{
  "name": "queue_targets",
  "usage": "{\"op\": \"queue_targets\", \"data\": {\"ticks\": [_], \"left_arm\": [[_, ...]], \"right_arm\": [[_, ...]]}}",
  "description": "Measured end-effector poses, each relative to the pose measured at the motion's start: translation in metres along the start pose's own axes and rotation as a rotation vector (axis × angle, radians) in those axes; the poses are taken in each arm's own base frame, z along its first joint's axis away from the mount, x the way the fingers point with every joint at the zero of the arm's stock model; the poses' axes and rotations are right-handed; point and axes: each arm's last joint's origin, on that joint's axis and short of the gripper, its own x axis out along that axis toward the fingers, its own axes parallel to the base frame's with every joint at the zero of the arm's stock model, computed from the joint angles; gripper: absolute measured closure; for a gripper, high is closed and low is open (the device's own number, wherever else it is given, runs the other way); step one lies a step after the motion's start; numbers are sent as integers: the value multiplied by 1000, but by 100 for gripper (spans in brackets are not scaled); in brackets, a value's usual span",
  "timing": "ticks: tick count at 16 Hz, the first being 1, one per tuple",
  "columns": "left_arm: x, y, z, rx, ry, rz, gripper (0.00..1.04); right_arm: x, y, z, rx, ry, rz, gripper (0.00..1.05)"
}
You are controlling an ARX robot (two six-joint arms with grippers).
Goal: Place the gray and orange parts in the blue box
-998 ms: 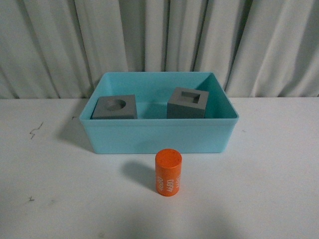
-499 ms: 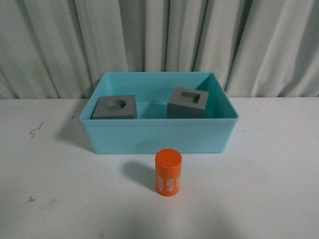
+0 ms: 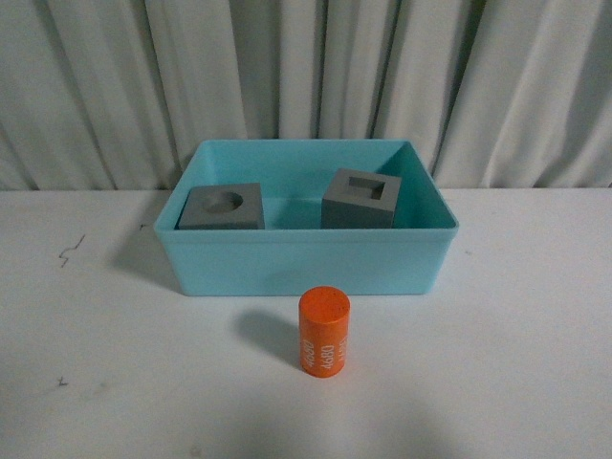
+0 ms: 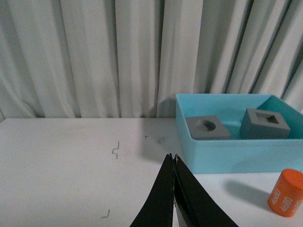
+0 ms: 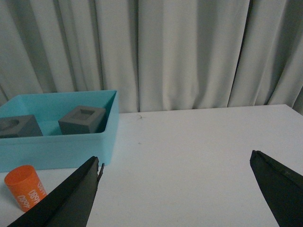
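front view: blue box [image 3: 287,263] at the desk's [image 3: 497,335] far middle holds both gray cubes [image 3: 222,207]; orange cylinder [image 3: 324,333] stands just before its near wall. left wrist view: my left gripper [image 4: 172,160] pinched together. right wrist view: my right gripper [image 5: 175,158] spread wide.

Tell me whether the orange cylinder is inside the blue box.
Outside. The orange cylinder stands upright on the table, in front of the blue box near wall.

Two gray cubes [image 3: 221,207] [image 3: 360,199], one orange cylinder [image 3: 324,334], one blue box [image 3: 306,263].
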Motion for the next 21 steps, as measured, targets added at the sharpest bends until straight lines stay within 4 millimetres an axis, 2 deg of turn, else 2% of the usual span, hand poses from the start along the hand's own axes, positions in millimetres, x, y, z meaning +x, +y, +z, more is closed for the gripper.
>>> {"op": "queue_targets", "data": {"ticks": [8, 11, 12, 13, 17, 18, 19, 21], "left_arm": [[0, 0, -2, 0, 11, -2, 103], [0, 0, -2, 0, 11, -2, 94], [0, 0, -2, 0, 11, -2, 87], [0, 0, -2, 0, 11, -2, 61], [0, 0, -2, 0, 11, -2, 13], [0, 0, -2, 2, 11, -2, 5], [0, 0, -2, 1, 11, -2, 8], [0, 0, -2, 1, 11, -2, 7]], "right_arm": [[0, 0, 0, 0, 0, 0, 6], [0, 0, 0, 0, 0, 0, 6], [0, 0, 0, 0, 1, 0, 6], [0, 0, 0, 0, 1, 0, 6], [0, 0, 0, 0, 1, 0, 6], [0, 0, 0, 0, 1, 0, 6], [0, 0, 0, 0, 1, 0, 6], [0, 0, 0, 0, 1, 0, 6]]}}
